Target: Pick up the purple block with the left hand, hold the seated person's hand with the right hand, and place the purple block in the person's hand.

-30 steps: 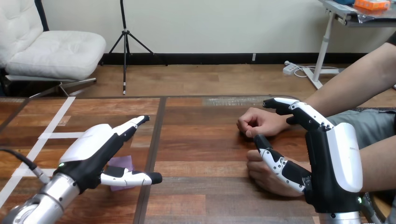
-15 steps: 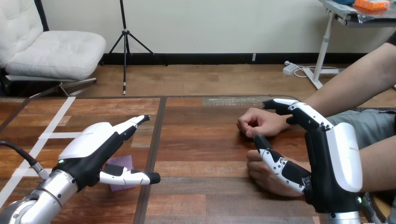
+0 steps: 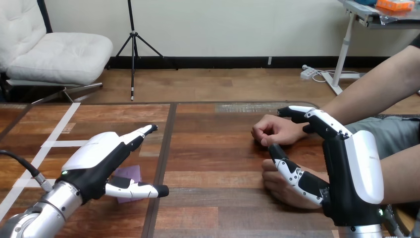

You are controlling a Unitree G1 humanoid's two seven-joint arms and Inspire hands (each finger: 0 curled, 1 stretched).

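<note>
Wooden table (image 3: 223,148): dark plank surface, with white tape lines (image 3: 54,144) crossing its left part.

Right hand (image 3: 354,173): stands on edge at the table's right side, white back shell toward the camera. Fingers are partly bent and spread wide from the thumb, clasping nothing. The fingers reach over the wrist of the person's farther hand. The thumb lies across the top of the person's nearer hand, and contact cannot be confirmed.

Left hand (image 3: 96,158): low over the table's left part, fingers straight and pointing forward, thumb stretched out to the right. Wide open, nothing gripped.

Person's farther hand (image 3: 272,130): resting on the table right of centre, loosely curled.

Person's nearer hand (image 3: 280,191): on the table beneath the right hand's thumb, partly hidden by it.

Purple block (image 3: 130,172): lying on the table between the left hand's palm and thumb, partly covered by them. Whether the hand touches it cannot be told. Well apart from both of the person's hands.
</note>
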